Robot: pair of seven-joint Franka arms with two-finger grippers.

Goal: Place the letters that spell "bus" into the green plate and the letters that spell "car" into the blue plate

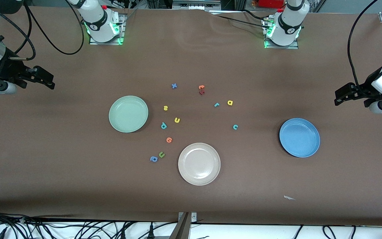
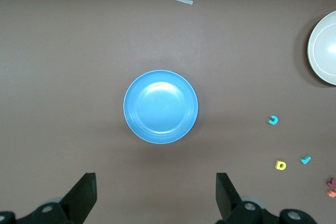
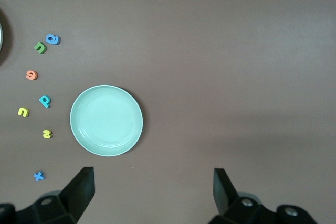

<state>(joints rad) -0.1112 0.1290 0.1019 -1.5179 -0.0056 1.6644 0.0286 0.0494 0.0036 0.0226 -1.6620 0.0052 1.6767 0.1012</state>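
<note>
The green plate [image 1: 128, 114] and the blue plate [image 1: 299, 137] both lie empty. Beside the green plate are the yellow "s" [image 1: 165, 108], yellow "u" [image 1: 177, 120] and teal "b" [image 1: 163, 125]. Toward the blue plate lie the teal "r" [image 1: 216, 105], yellow "a" [image 1: 229, 103] and teal "c" [image 1: 235, 126]. My right gripper [image 1: 46, 79] hangs open over bare table at its arm's end, with the green plate [image 3: 106, 120] ahead of its fingers. My left gripper [image 1: 340, 96] hangs open at its end, the blue plate [image 2: 160, 106] ahead. Neither gripper holds anything.
A cream-white plate [image 1: 199, 163] sits nearer the front camera, between the two coloured plates. Other loose letters: blue "x" [image 1: 174, 86], orange and dark red letters [image 1: 201, 89], another orange letter [image 1: 169, 139], green "u" [image 1: 161, 154], blue "a" [image 1: 153, 159]. A paper scrap [image 1: 289, 198] lies near the front edge.
</note>
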